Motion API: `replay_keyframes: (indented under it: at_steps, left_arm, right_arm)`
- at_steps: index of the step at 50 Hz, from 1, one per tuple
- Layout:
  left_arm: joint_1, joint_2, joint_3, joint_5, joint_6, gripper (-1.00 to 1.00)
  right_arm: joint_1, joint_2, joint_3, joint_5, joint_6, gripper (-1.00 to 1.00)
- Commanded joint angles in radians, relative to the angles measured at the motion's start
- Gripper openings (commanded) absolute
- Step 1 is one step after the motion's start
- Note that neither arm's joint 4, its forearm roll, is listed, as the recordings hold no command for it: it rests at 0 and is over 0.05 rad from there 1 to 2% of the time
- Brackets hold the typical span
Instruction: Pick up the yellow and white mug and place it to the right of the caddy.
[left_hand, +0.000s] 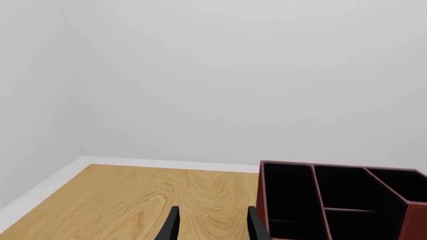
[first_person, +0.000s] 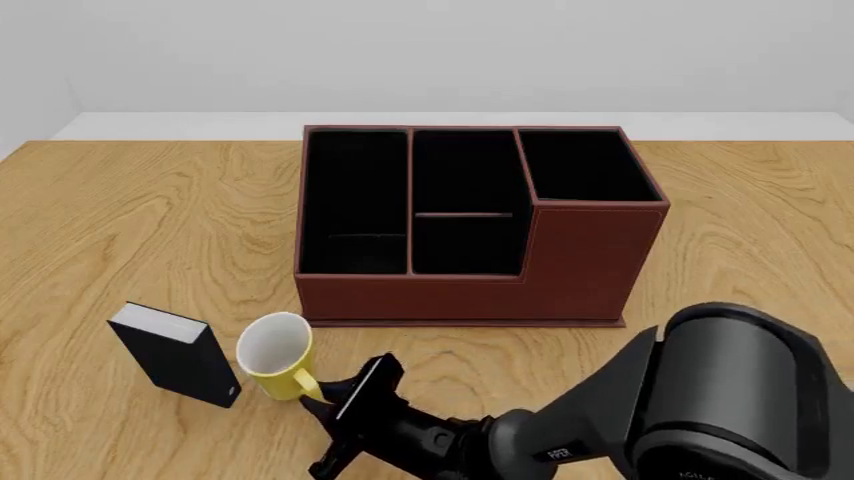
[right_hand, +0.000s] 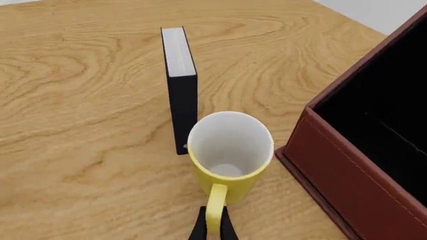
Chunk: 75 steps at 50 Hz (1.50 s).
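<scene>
The small ceramic mug, yellow outside and white inside (first_person: 276, 357), stands upright on the light wooden counter (first_person: 147, 230), in front of the left front corner of the large reddish-brown caddy with black-lined compartments (first_person: 561, 265) and just beside a small black book with white pages (first_person: 176, 354) on its left. The right pincer (right_hand: 212, 228) is closed on the mug's yellow loop handle (right_hand: 215, 207). The left pincer (left_hand: 212, 223) hangs open out of the front camera's view, holding nothing.
</scene>
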Motion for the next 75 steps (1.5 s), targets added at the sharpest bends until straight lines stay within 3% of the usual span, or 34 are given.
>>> replay_keyframes:
  at_steps: [1, 25, 51, 61, 69, 75]
  left_arm:
    - [0.000, 0.000, -0.002, 0.000, -0.001, 1.00]
    - [-0.004, 0.000, 0.004, -0.006, -0.003, 1.00]
    - [-0.020, 0.000, 0.011, -0.012, 0.011, 1.00]
    - [-0.017, 0.000, 0.017, -0.019, 0.016, 1.00]
    - [-0.011, 0.000, 0.013, -0.017, 0.015, 1.00]
    - [-0.008, 0.000, 0.010, -0.018, 0.010, 1.00]
  right_arm:
    - [-0.005, 0.013, -0.004, 0.002, -0.001, -1.00]
    - [0.021, -0.020, 0.016, 0.002, -0.005, -1.00]
    - [-0.009, -0.141, 0.178, -0.093, -0.044, -1.00]
    - [0.008, -0.237, 0.234, -0.080, -0.047, -1.00]
    - [0.012, -0.315, 0.271, -0.052, -0.014, -1.00]
    - [0.014, -0.362, 0.293, -0.032, -0.029, -1.00]
